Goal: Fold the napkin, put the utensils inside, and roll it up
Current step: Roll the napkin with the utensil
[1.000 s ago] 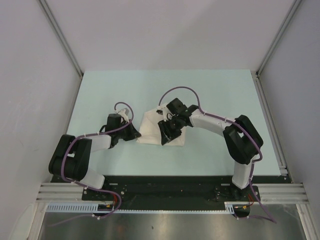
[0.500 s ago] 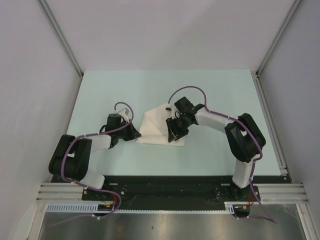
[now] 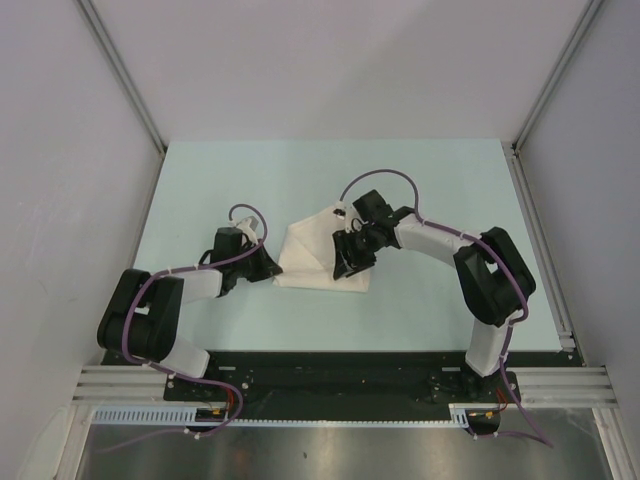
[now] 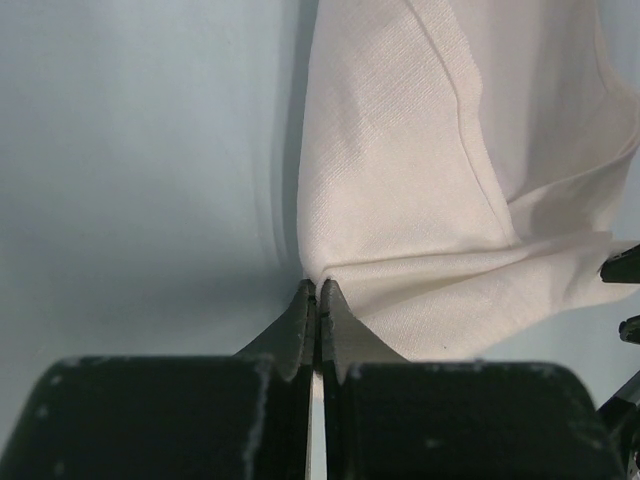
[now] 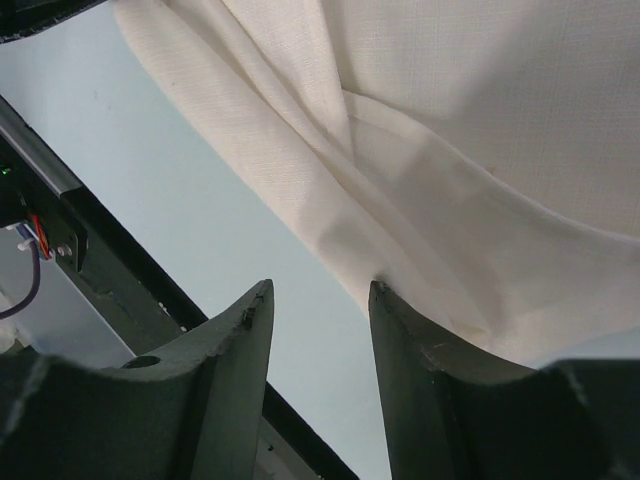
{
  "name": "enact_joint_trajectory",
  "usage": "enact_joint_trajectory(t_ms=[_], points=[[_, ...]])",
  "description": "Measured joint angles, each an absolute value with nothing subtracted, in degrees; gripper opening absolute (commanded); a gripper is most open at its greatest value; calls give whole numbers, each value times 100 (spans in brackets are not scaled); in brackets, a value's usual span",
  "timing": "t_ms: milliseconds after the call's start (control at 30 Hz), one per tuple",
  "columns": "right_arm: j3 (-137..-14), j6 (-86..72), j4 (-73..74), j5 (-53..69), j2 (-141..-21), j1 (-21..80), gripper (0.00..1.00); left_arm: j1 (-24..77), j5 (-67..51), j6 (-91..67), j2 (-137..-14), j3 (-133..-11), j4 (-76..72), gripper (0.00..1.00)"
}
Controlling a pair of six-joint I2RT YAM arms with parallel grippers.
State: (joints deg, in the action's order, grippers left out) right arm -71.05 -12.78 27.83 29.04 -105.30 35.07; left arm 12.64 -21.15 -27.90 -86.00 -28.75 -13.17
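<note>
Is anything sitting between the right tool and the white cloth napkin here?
Nothing visible does. The right tool, jaws open, hangs right at the edge of the large white cloth napkin, with no other object between them. The left tool is shut on a corner of the cloth.

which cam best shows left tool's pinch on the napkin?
Left wrist: close up, the left tool is shut on the napkin edge. Top external shows it small, the pinch too tiny to judge. Right wrist shows only its folds.
</note>
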Motion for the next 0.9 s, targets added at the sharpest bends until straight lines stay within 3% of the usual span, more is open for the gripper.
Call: enact_joint_trajectory(t_ms=[900], points=[[-6576,-1614,2521,2576,-10514,3183,49,1275,-2119,-2790,-8593,-2941,-1155,0]])
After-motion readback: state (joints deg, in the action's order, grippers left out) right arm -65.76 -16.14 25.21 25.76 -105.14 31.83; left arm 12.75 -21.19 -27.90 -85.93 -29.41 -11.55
